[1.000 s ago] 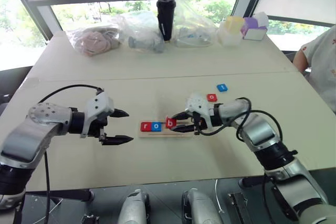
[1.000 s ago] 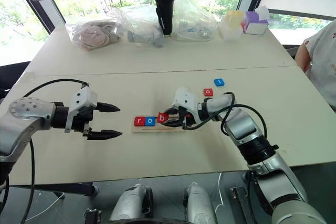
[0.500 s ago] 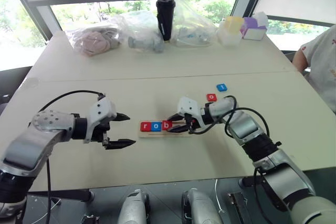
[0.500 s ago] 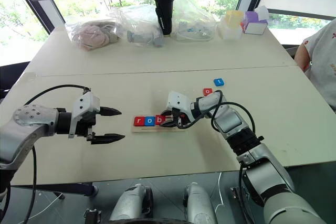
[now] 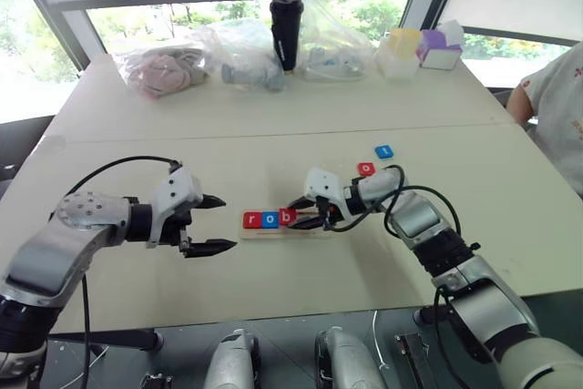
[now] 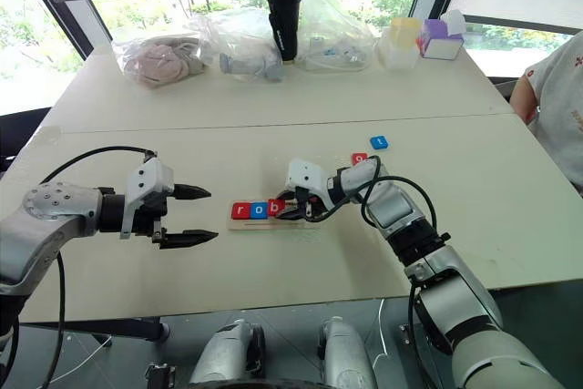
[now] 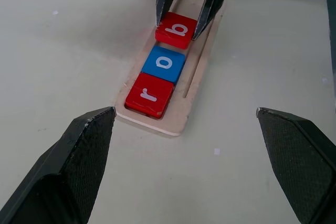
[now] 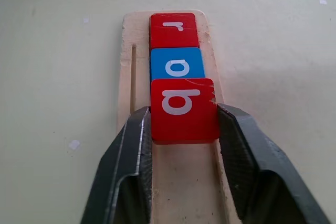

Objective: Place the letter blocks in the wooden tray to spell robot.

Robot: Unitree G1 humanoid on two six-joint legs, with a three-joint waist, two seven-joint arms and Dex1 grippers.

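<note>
Head views: wooden tray [image 5: 284, 227] on counter [image 5: 273, 134] holds r, o, b tiles; red o tile [image 5: 365, 168] and blue t tile [image 5: 383, 151] lie loose beyond. Left gripper [image 5: 211, 223]: jaws wide, empty. Right wrist view: right gripper [image 8: 184, 124], jaws flanking the b tile [image 8: 184, 109], touching its sides.

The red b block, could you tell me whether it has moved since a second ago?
Yes. The b block has shifted left along the tray and now sits against the blue o.
</note>
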